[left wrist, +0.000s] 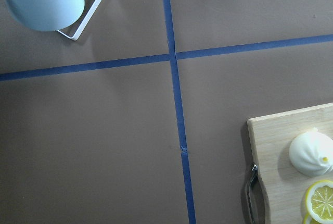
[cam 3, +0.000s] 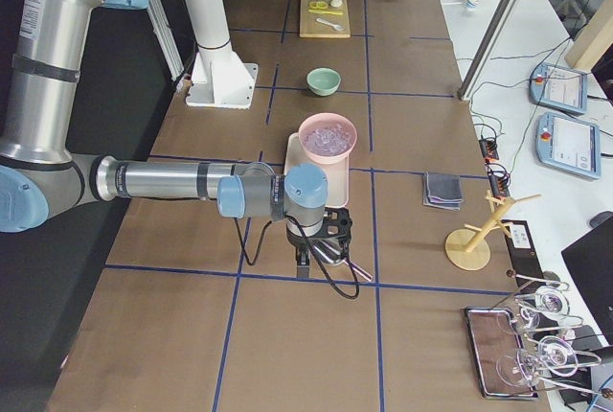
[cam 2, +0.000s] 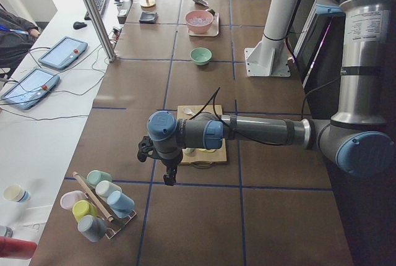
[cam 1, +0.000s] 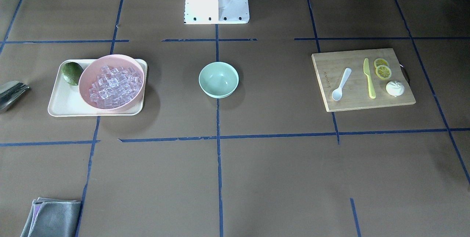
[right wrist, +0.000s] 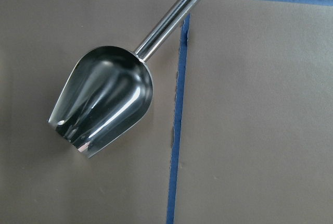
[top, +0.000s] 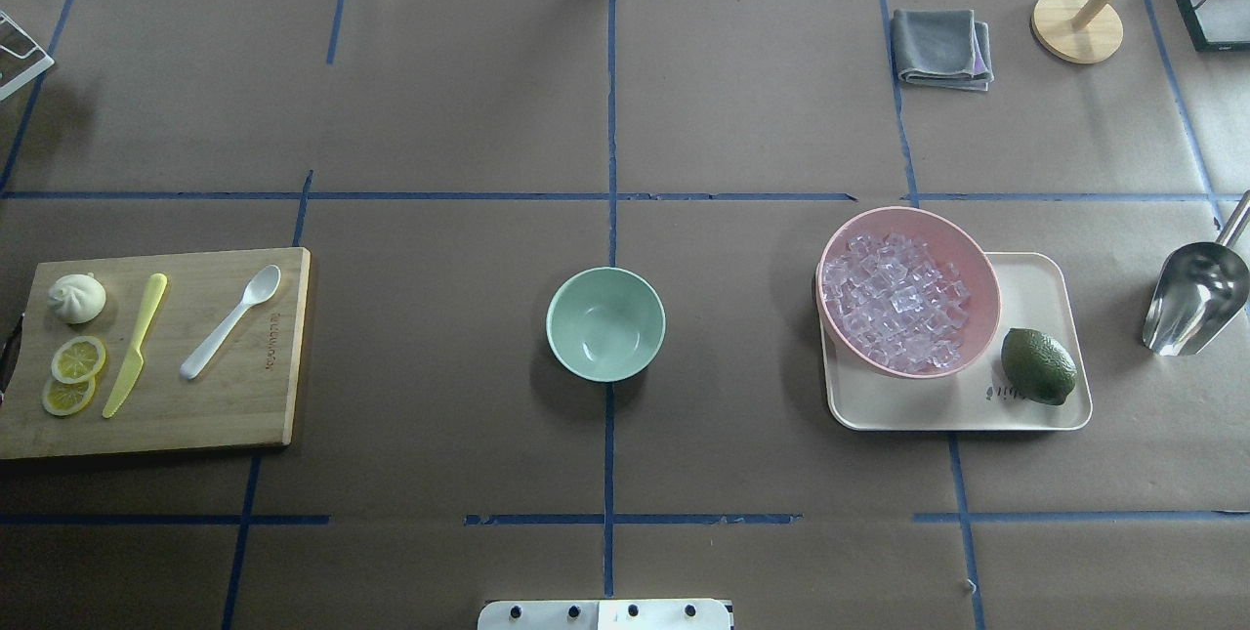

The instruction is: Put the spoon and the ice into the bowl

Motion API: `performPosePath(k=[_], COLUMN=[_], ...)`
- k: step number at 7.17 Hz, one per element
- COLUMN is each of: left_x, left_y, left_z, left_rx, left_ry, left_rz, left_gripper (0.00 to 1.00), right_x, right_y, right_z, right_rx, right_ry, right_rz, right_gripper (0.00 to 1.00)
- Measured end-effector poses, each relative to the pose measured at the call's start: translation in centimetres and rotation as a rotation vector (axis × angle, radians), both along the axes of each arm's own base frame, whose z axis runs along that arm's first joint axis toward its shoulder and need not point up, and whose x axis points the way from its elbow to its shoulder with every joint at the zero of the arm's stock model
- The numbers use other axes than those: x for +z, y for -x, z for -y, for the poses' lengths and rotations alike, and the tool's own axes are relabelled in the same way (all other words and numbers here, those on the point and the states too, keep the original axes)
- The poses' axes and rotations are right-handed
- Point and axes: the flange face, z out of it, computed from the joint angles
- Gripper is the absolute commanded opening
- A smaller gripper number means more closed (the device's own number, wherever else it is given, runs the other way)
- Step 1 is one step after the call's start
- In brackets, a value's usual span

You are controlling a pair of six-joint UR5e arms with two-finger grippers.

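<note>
The white spoon (top: pixel 230 320) lies on the wooden cutting board (top: pixel 225 405) at the left; in the front view the spoon (cam 1: pixel 342 83) is on the right. The empty mint-green bowl (top: pixel 605 323) stands at the table's middle. Many clear ice cubes (top: pixel 894 301) fill the pink bowl (top: pixel 984 267) on the right. My left gripper (cam 2: pixel 167 178) hangs over the table past the board's outer end. My right gripper (cam 3: pixel 306 262) hangs over a metal scoop (right wrist: pixel 101 101). Both are open.
A yellow knife (top: pixel 135 345), lemon slices (top: pixel 76 359) and a white bun (top: pixel 76 298) share the board. An avocado (top: pixel 1037 366) lies on the cream tray (top: pixel 1035 278). The scoop (top: pixel 1196 298) lies right of it. A grey cloth (top: pixel 940 47) lies far right; a cup rack (cam 2: pixel 99 201) stands left.
</note>
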Motion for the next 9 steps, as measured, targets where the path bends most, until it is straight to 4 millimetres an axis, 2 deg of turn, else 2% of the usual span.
performPosePath(k=[2, 4, 5, 7, 9], left_x=[-2.0, -4.0, -5.1, -6.8, -8.1], left_y=[-0.9, -3.2, -5.8, -11.3, -14.9], left_z=[1.3, 2.4, 3.3, 4.6, 4.5], left_rx=[0.018, 0.059, 0.090, 0.112, 0.138], left_ry=[-0.127, -0.277, -0.323, -0.296, -0.302], left_rz=[-0.001, -0.016, -0.034, -0.062, -0.084], left_gripper=[1.00, 1.00, 1.00, 1.00, 1.00], right_x=[0.0, 0.0, 0.0, 0.1, 0.2], right_y=[0.1, 0.2, 0.2, 0.3, 0.3], right_z=[0.0, 0.1, 0.1, 0.1, 0.1], right_rx=[-0.002, -0.005, -0.007, -0.008, -0.009], right_ry=[-0.001, -0.001, -0.001, 0.001, 0.002], right_rz=[0.000, 0.000, 0.000, 0.000, 0.001], right_gripper=[1.00, 1.00, 1.00, 1.00, 1.00])
